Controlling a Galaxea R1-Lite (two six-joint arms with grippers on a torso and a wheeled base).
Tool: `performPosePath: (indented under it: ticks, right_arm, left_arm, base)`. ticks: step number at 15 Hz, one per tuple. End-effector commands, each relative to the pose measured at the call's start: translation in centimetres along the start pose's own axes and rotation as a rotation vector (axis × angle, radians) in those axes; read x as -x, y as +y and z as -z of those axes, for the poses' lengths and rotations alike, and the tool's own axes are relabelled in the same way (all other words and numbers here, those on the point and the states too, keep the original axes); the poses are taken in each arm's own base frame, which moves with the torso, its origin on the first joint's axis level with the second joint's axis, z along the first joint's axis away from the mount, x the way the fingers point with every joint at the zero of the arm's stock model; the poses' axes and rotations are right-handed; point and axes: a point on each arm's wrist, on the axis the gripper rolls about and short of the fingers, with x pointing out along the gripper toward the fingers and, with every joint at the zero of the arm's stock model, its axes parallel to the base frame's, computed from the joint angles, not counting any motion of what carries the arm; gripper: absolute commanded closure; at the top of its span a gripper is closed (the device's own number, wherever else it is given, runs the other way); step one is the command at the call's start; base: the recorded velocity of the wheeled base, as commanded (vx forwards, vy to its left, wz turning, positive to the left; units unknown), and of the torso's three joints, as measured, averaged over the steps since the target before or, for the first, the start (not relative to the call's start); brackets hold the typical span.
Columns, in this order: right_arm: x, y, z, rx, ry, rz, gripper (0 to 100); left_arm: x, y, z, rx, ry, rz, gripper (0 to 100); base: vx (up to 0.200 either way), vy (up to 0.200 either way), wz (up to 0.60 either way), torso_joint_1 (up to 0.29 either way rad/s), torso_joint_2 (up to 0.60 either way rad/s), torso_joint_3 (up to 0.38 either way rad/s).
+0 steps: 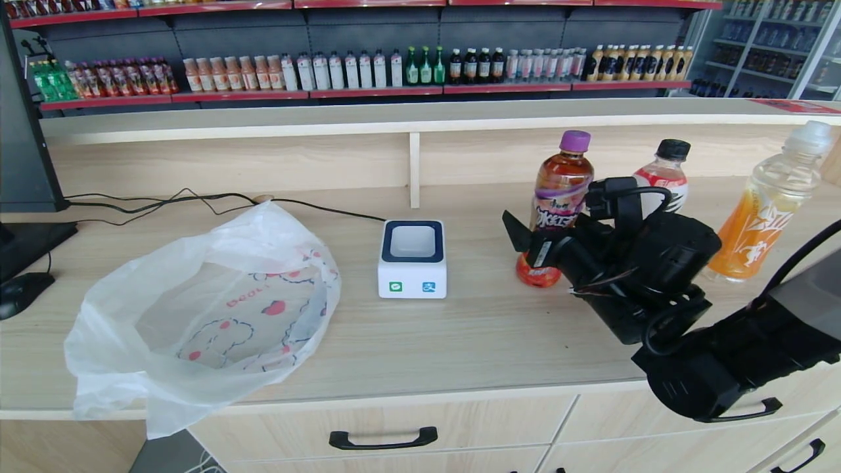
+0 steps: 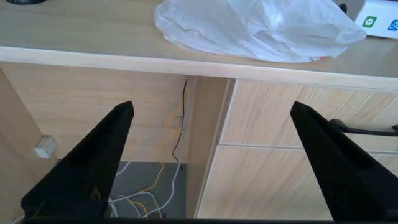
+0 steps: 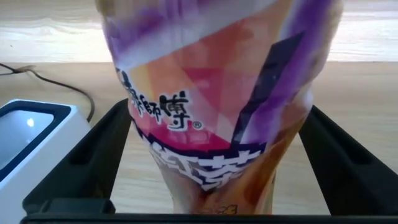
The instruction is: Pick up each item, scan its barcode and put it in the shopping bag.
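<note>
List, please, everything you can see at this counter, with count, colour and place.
scanner: one, white with dark-blue top, middle of the counter.
purple-capped bottle: one, amber with purple label, upright right of the scanner.
black-capped bottle: one, red-and-white label, behind and right of the purple-capped bottle.
orange bottle: one, clear cap, counter's right end.
shopping bag: one, translucent white with pink print, open, counter's left.
mouse: one, black, left edge.
shelf bottles: many, mixed colours, red shelves behind.
left gripper: one, black, open, below the counter's front edge.
right gripper: one, black, around the purple-capped bottle.
</note>
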Motion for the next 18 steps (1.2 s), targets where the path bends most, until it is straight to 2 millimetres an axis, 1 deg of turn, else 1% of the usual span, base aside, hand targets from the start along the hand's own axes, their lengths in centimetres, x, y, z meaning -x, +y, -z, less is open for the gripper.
performPosePath:
  ticks: [1,6,11,17,18]
  right_arm:
    - [-0.2,-0.2,-0.2,0.000,-0.004,0.004,0]
    - [-0.6,-0.2,-0.2,0.014,0.012,-0.013,0]
    - [-1.9,-0.4,-0.7,0.024,-0.010,-0.001,0]
    - [-1.9,-0.5,-1.0,0.024,-0.013,0.001,0]
    - [-1.9,-0.5,-0.9,0.025,-0.010,0.002,100]
  left_arm:
    - [0.0,0.0,0.0,0.001,0.001,-0.001,0]
    - [0.0,0.0,0.0,0.003,0.000,-0.001,0]
    - [0.0,0.0,0.0,0.003,0.000,-0.001,0]
    - [0.0,0.0,0.0,0.001,0.000,-0.001,0]
    - [0.0,0.0,0.0,0.001,-0.002,-0.001,0]
  base:
    - [0.000,0.000,0.00,0.000,0.00,0.000]
    - [0.000,0.000,0.00,0.000,0.00,0.000]
    - [0.000,0.000,0.00,0.000,0.00,0.000]
    - [0.000,0.000,0.00,0.000,0.00,0.000]
    - [0.000,0.000,0.00,0.000,0.00,0.000]
